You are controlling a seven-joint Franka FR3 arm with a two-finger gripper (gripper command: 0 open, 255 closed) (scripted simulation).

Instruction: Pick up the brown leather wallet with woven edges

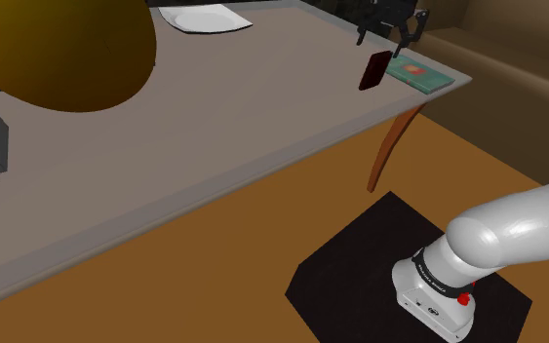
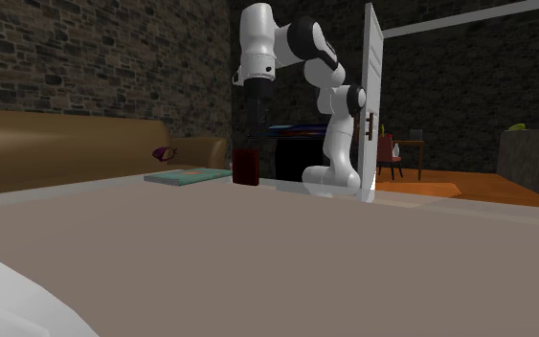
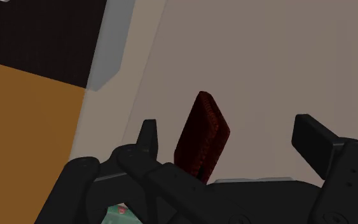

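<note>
The end effector [image 3: 229, 127] hung open above the surface [image 1: 214, 127], its two fingers spread well apart. The dark reddish-brown wallet [image 1: 372, 70] stood on edge, tilted, near the surface's corner at the shoulder view's upper right. It was just beside a teal book [image 1: 420, 75] that lay flat at that corner. In the wrist view the wallet sat between the fingers, nearer one than the other, touched by neither. A white plate [image 1: 204, 18] lay by the far edge.
</note>
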